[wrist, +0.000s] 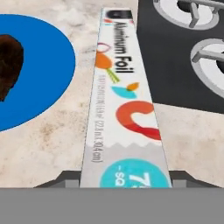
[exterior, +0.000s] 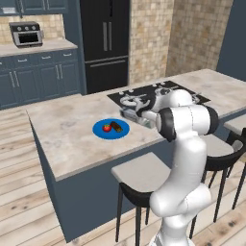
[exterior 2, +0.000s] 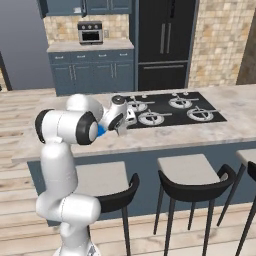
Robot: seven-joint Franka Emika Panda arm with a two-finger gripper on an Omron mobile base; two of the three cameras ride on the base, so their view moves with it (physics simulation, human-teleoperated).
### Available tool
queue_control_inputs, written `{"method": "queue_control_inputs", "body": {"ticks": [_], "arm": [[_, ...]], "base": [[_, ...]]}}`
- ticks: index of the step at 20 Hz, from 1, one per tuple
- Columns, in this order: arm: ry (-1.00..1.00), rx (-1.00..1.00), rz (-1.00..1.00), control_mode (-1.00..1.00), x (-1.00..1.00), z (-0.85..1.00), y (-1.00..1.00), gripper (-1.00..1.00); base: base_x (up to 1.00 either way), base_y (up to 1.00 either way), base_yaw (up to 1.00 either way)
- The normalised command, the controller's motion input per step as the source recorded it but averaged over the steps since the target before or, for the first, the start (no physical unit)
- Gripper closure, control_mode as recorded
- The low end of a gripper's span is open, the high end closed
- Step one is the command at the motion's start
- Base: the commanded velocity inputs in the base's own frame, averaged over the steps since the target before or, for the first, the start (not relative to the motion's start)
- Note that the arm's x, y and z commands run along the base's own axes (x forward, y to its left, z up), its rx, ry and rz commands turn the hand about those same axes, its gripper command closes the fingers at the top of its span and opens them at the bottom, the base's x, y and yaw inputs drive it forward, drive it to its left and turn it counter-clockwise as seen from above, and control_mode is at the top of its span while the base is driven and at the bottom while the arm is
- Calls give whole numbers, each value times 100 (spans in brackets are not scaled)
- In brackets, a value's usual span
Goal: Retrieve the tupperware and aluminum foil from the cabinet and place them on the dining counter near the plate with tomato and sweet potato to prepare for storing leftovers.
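The aluminum foil [wrist: 124, 109] is sitting between the fingers of our gripper [wrist: 124, 177], jaws partly spread and closed on its sides. We are holding it low over the dining counter [wrist: 48, 144], the plate [wrist: 39, 65] at nine o'clock, the cooktop [wrist: 175, 57] at two o'clock. We are judging release remains; the tupperware's whereabouts we cannot tell.

"Aluminum Foil" in black lettering, running lengthwise on aluminum foil [wrist: 124, 109] box top. Small print along box edge, ends "(22.8 m x 30.4 cm)", rest too blurry. Teal end: partial "7", "SQ". No other txt legible.
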Motion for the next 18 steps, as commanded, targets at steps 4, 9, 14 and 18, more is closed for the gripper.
{"method": "queue_control_inputs", "body": {"ticks": [4, 9, 14, 18], "arm": [[16, 3, 0, -100, 50, -51, 3, -100], [16, 3, 0, -100, 42, -21, 2, -100], [11, 1, -2, -100, 17, 6, 6, -100], [-1, 0, -5, -100, -4, 64, 3, -100]], "base": [[0, 0, 0], [0, 0, 0], [0, 0, 0], [0, 0, 0]]}}
